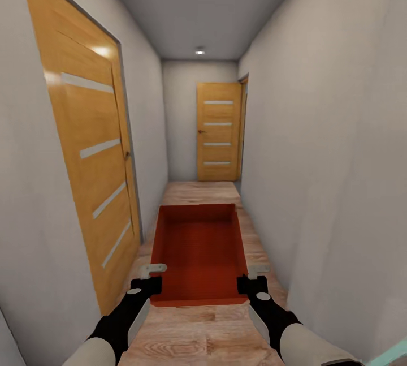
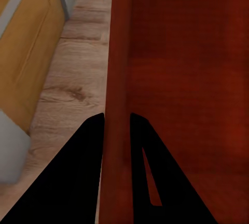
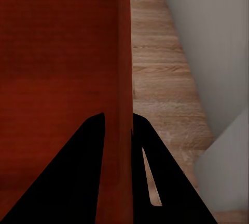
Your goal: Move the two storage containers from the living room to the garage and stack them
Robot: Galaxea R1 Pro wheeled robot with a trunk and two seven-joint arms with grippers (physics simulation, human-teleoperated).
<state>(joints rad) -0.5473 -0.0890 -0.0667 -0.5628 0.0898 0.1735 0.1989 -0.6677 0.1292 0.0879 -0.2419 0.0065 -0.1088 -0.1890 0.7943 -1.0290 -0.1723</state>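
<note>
I am in a narrow hallway, holding one orange-red storage container (image 1: pixel 198 253) out in front of me above the wood plank floor. My left gripper (image 1: pixel 151 274) is shut on the container's left wall, and my right gripper (image 1: pixel 253 275) is shut on its right wall. In the left wrist view the container wall (image 2: pixel 118 78) runs between my two dark fingers (image 2: pixel 78 177). The right wrist view shows the same grip on the opposite wall (image 3: pixel 123 78), with a finger (image 3: pixel 78 177) on the inner side. The container is open-topped and looks empty.
An orange wooden door (image 1: pixel 90 151) lines the left wall close by. Another orange door (image 1: pixel 219 131) stands open at the far end of the hallway. Grey-white walls (image 1: pixel 328 156) stand close on both sides. The wood floor (image 1: pixel 203 332) runs straight ahead.
</note>
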